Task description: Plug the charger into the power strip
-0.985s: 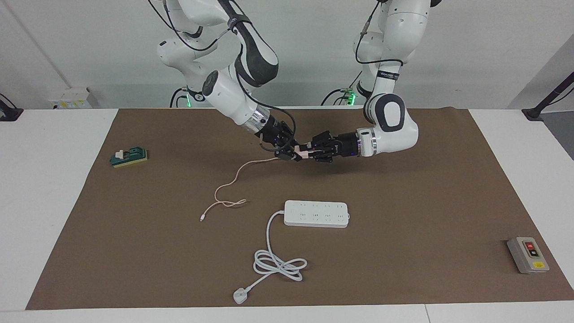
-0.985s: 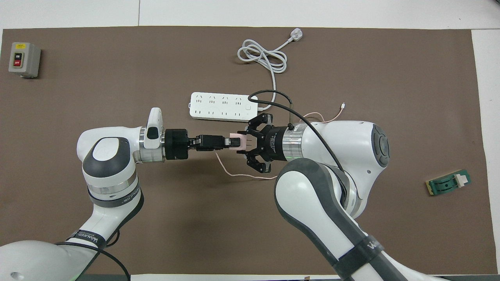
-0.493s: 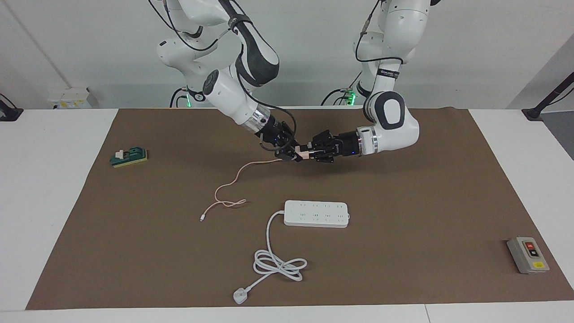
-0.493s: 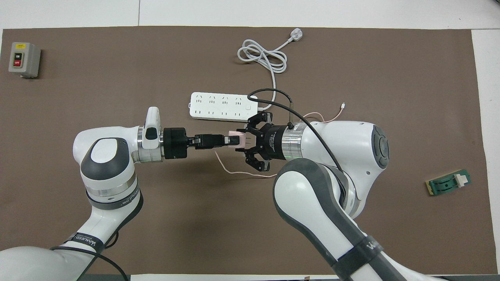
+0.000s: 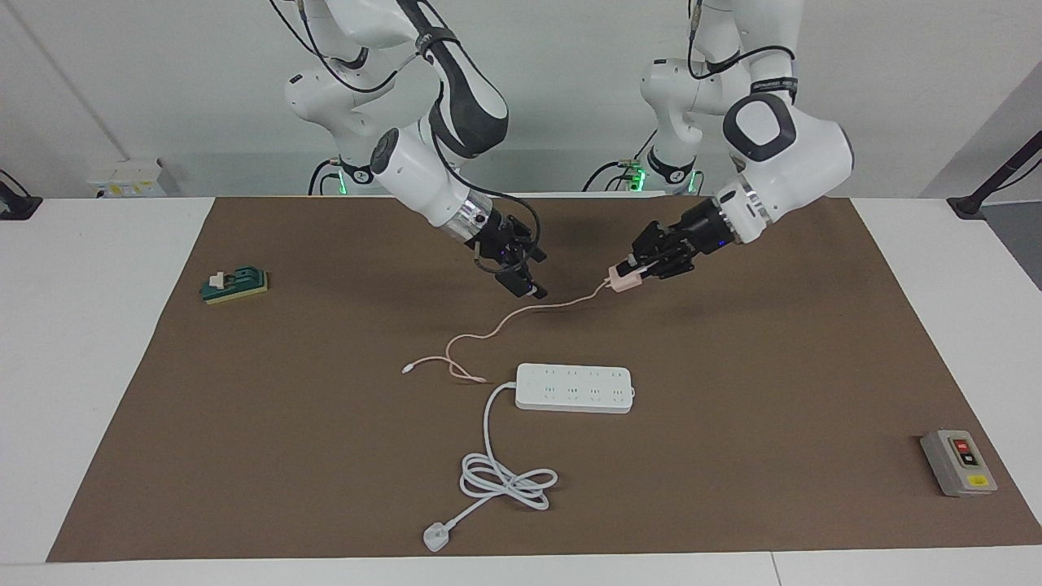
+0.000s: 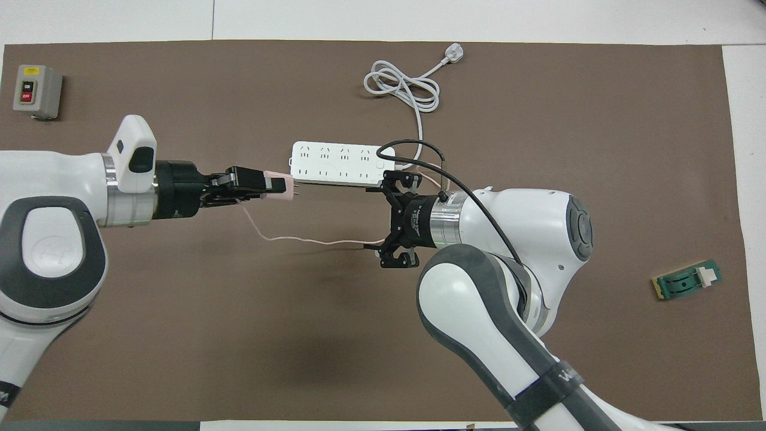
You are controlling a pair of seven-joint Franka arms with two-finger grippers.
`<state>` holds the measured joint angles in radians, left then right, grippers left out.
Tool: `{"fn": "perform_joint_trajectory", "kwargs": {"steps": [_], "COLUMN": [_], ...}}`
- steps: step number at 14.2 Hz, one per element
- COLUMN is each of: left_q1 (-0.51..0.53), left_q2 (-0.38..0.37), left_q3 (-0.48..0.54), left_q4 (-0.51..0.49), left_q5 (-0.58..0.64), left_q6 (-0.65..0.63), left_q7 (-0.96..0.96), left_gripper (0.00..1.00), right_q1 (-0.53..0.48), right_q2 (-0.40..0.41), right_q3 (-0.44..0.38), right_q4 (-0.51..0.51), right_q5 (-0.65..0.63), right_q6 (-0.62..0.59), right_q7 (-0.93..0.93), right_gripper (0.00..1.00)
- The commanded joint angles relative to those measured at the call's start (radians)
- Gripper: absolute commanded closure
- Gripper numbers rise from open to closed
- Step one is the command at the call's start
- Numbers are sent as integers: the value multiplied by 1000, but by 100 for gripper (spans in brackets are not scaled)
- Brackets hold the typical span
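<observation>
White worktop [image 5: 106,407] under brown mat [image 5: 733,366] bearing power strip [image 5: 575,387], switch box [image 5: 958,462], green block [image 5: 234,285], trailing pink cable [image 5: 456,362]

We see a white desk [image 5: 98,342] under a brown mat [image 5: 733,456]; a plain pale wall [image 5: 163,81] rises above it; the light falls soft and even.

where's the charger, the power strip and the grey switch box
charger [image 5: 625,282]: facing view, on the pink cube's side, held in the left gripper.
power strip [image 5: 575,388]: facing view, middle of its white outlet face.
grey switch box [image 6: 36,91]: overhead view, on its top face near the buttons.
</observation>
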<state>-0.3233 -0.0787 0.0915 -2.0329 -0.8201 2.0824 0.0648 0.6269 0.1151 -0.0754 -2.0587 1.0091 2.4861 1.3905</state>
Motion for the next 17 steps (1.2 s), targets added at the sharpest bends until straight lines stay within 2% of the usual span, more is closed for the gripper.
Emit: {"fn": "perform_joint_trajectory", "kwargs": {"steps": [1, 3, 5, 7, 9, 13, 16, 17], "left_q1": [4, 13, 7, 9, 4, 7, 4, 4], "left_q2": [14, 30, 46, 43, 45, 46, 42, 37], "left_q3": [-4, -7, -7, -6, -9, -13, -12, -13], "left_q4": [161, 267, 304, 301, 312, 306, 295, 295], "left_q5": [223, 429, 525, 555, 634, 656, 699, 726], "left_q6": [-161, -231, -219, -205, -205, -160, -166, -198], "left_q7": [-248, -377, -440, -474, -532, -993, -1153, -1149], "left_gripper": [100, 100, 100, 100, 100, 100, 100, 100], "right_q1": [-9, -12, -32, -88, -175, -373, -452, -473], "right_q2": [-23, -25, -26, -28, -35, -49, -86, -103], "right_q3": [0, -1, -4, -4, -4, -7, -6, -4], "right_q4": [-21, -38, -44, -43, -34, -8, 47, 64], "right_q5": [-18, -70, -194, -337, -411, -548, -723, -766], "right_q6": [-16, -19, -55, -133, -243, -432, -542, -579], "right_q7": [-53, -111, -165, -253, -406, -811, -1016, -1089], "right_gripper": [0, 0, 0, 0, 0, 0, 0, 0]}}
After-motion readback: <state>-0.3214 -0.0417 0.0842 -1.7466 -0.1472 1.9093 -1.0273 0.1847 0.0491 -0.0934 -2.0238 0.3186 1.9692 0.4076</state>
